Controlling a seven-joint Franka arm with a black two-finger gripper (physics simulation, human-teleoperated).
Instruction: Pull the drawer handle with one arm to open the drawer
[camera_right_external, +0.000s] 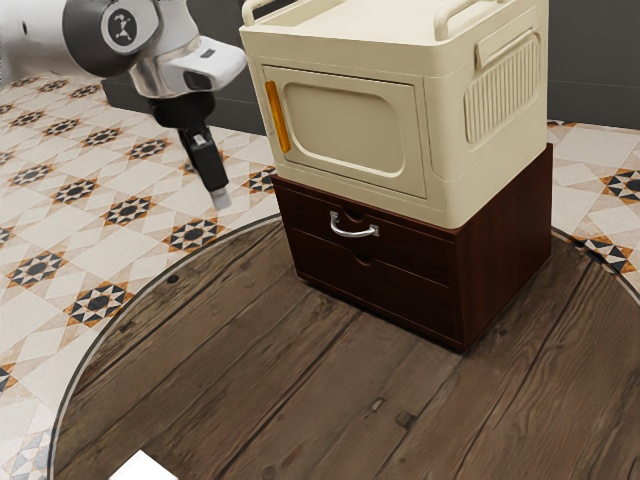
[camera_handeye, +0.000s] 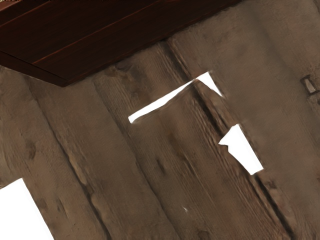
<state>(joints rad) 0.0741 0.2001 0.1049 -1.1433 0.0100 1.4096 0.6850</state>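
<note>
exterior view: gripper (camera_right_external: 221, 198) well apart from metal handle (camera_right_external: 352, 234), which sits just past its 3 o'clock on upper drawer (camera_right_external: 415, 252), looks shut. jaw opening: can't tell; nothing seen held. handle probably stiff, smooth, bit slippery; drawer likely light enough to slide. grab mid-bar, pull straight out toward 7–8 o'clock.

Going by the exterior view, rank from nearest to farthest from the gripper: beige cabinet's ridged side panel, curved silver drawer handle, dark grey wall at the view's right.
1. Curved silver drawer handle: upper drawer's front, right of the gripper in the view.
2. Ridged side panel: around the corner, farther right.
3. Dark grey wall: background, far right.
</note>
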